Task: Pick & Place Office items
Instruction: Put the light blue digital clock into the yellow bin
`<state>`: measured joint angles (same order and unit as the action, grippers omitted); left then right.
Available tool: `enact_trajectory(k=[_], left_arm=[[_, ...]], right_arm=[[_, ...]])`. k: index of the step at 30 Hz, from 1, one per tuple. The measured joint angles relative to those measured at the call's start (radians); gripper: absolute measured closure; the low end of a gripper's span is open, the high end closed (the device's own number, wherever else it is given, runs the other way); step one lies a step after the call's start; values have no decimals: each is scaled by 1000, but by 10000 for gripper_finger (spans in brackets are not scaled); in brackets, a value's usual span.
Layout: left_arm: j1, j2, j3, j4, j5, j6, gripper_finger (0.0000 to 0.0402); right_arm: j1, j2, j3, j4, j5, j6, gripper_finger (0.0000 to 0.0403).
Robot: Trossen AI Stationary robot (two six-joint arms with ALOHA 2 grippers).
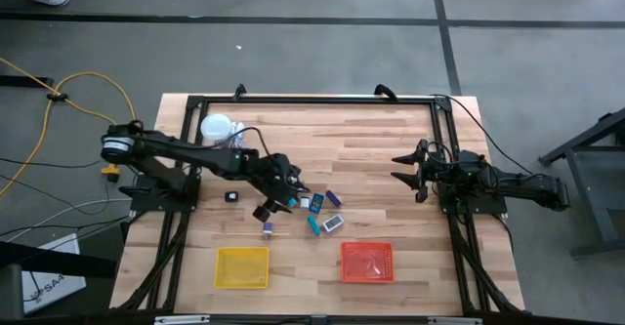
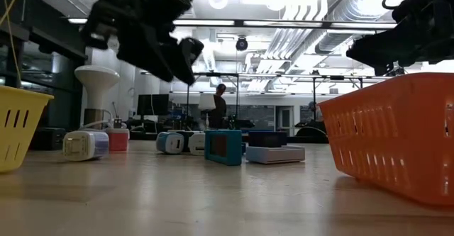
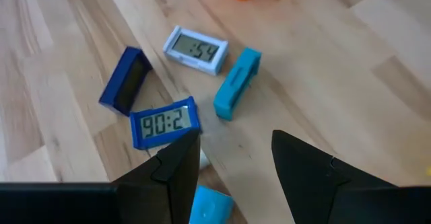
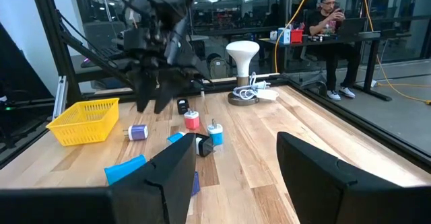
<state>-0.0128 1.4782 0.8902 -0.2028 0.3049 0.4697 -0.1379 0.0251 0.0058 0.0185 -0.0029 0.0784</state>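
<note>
I see the left pincer (image 1: pixel 276 200) parted, holding nothing, hovering over the office items (image 1: pixel 319 213) clustered at frame centre on the desk (image 1: pixel 371 169). Right pincer (image 1: pixel 408 170) released, centre right, empty.

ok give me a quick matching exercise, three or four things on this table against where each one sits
Things:
1. yellow tray
2. orange tray
3. white globe
4. left gripper

Places:
A. far edge of the table, by the left arm
B. near edge, left of the other tray
C. hanging open above the cluster of small office items
D. near edge, right of the other tray

Pairs: 1-B, 2-D, 3-A, 4-C
</note>
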Motion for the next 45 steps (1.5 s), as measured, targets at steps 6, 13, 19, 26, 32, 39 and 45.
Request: enact_trajectory(k=[6, 13, 19, 26, 32, 39, 45], left_arm=[[0, 65, 0, 74, -1, -18, 224], [-9, 73, 0, 92, -18, -19, 224], [-42, 90, 0, 106, -56, -11, 224], [-71, 155, 0, 183, -58, 12, 224], [-71, 189, 2, 239, -76, 57, 224], [-71, 237, 78, 191, -75, 65, 224], [-71, 255, 149, 95, -75, 66, 224]], right_arm=[[0, 0, 0, 0, 0, 0, 208], [0, 0, 0, 0, 0, 0, 208], [0, 0, 0, 0, 0, 0, 208], [0, 0, 0, 0, 0, 0, 208], [0, 0, 0, 0, 0, 0, 208], [0, 1, 0, 0, 1, 0, 208], [0, 0, 0, 0, 0, 0, 208]])
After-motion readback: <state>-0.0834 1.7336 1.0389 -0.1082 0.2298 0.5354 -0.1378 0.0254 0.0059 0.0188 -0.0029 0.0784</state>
